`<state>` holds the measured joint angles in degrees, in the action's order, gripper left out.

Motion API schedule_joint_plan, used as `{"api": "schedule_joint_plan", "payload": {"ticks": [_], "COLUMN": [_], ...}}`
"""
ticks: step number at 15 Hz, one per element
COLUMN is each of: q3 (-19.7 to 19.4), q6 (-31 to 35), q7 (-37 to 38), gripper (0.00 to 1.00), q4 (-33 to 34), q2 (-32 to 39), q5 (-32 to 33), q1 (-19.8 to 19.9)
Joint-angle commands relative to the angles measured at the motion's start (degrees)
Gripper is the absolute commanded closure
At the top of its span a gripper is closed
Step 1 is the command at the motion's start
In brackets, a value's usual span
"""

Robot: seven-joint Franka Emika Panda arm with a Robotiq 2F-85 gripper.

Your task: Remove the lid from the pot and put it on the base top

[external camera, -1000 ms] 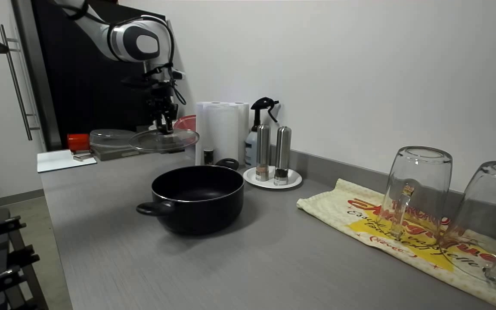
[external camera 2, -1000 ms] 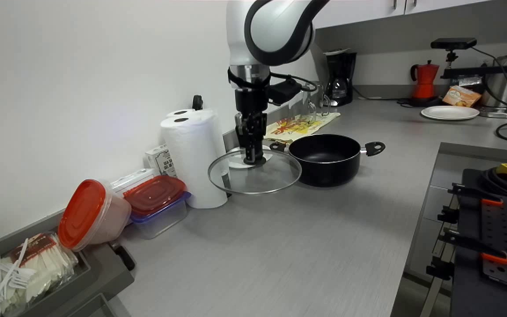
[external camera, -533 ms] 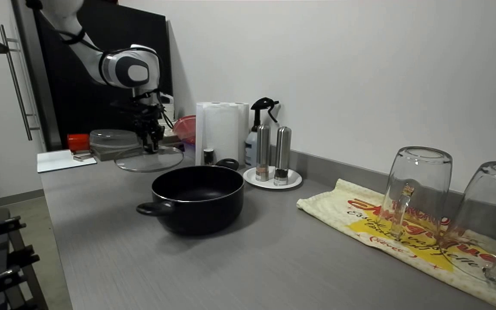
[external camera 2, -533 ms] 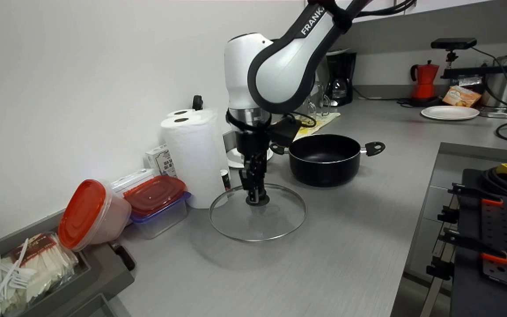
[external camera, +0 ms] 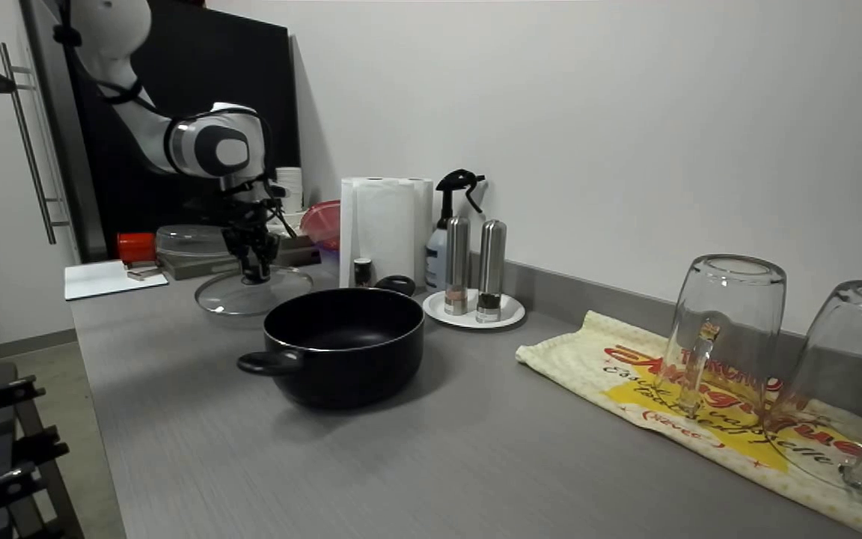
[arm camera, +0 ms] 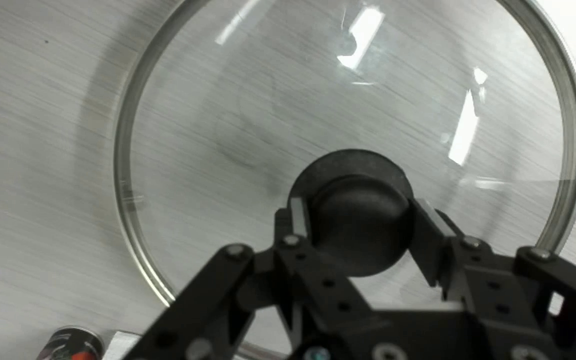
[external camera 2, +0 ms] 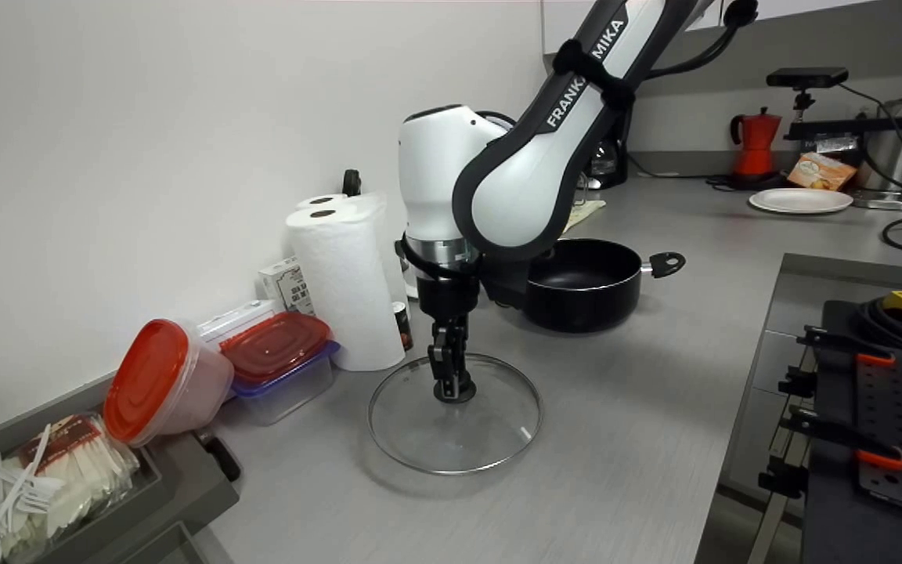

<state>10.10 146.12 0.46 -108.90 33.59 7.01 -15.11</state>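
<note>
1. In an exterior view, left: paper towel rolls [external camera 2: 345, 290], upright.
2. Next, the lid [external camera 2: 456, 429]: about level, round so no long axis. Straight below the gripper [external camera 2: 450, 389], whose fingers [arm camera: 425, 245] pinch its black knob [arm camera: 360, 225] from both sides.
3. Beneath, the table [external camera 2: 498, 509]: lid probably just above it; contact unclear. Likely straight down, then let go.
4. Right, the pot [external camera 2: 584, 301]: uncovered, apart from lid.

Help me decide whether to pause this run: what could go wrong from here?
The hand grips the lid by its round knob, which might slip. The lid's offset shadow suggests a gap above the counter, so early release could drop it. The rim could also knock the small jar beside the paper towels.
</note>
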Motion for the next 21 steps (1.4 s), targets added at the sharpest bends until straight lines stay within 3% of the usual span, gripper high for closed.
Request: {"api": "schedule_joint_plan", "payload": {"ticks": [1,10,15,16,17,21], "q3": [-0.88,-0.3,1.64,1.98,0.42,0.86], "q6": [1.4,0.42,-2.99,-4.78,-2.19,-4.02], "q7": [-3.16,-9.14,-10.56,-10.8,-8.77,-9.58], "gripper": [0.75,0.75,0.75,0.59,0.5,0.5], "q4": [-0.22,-2.38,-6.63,-7.97,-4.09,-6.57], "q2": [-0.07,0.27,-2.29,-3.34,-0.17,-2.1], "q5": [2.75,3.34,-0.53,-1.68,1.08,-0.18], "q1": [-0.85,0.62,3.84,4.97,2.41,4.22]}}
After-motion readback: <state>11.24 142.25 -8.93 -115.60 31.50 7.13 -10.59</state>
